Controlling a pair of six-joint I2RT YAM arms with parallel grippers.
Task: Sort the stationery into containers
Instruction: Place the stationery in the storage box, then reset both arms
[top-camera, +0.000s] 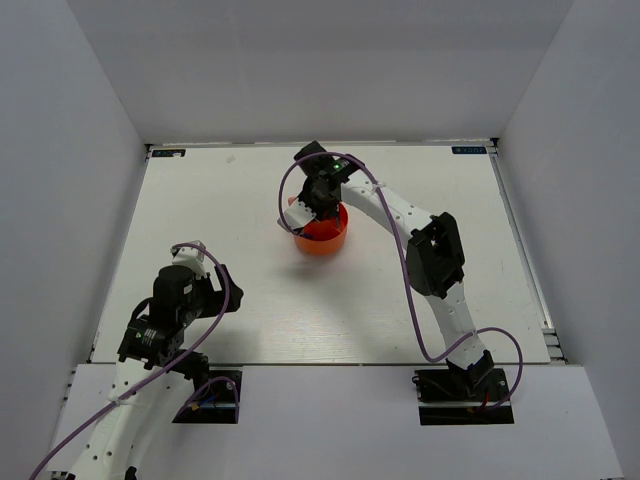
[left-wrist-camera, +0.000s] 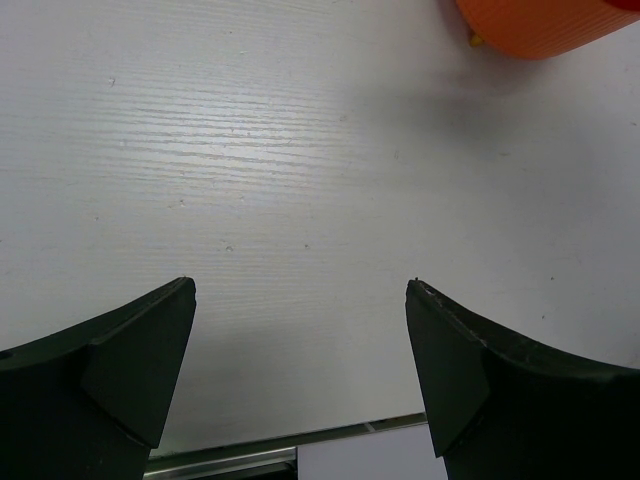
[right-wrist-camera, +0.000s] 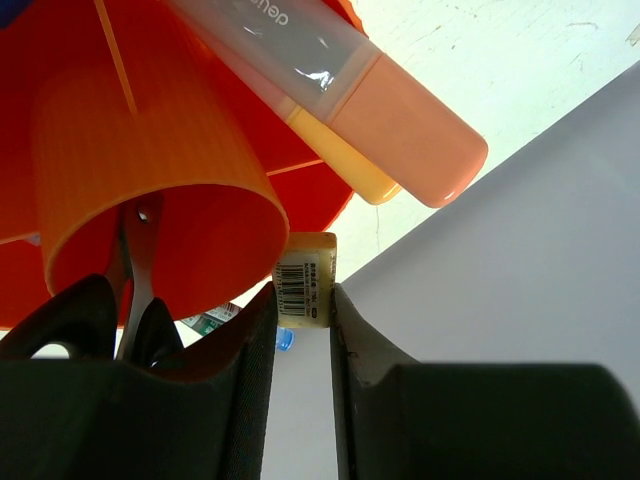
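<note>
**Desk:** From above, where is the tub?
**Photographer:** The orange tub (top-camera: 325, 240) sits mid-surface (top-camera: 200, 200), with the right gripper (top-camera: 306, 212) directly over it.
**Desk:** And the left wrist?
**Photographer:** The left gripper (left-wrist-camera: 300, 290) hovers over bare surface, jaws spread wide and empty. The tub is at the upper right.
**Desk:** The right wrist?
**Photographer:** Jaws clenched on a barcoded beige cube (right-wrist-camera: 307, 280) beside the tub's central ring (right-wrist-camera: 150, 170). Scissors (right-wrist-camera: 140, 260) apparently stand inside the ring. A peach-capped marker (right-wrist-camera: 400, 130) leans in a compartment.
</note>
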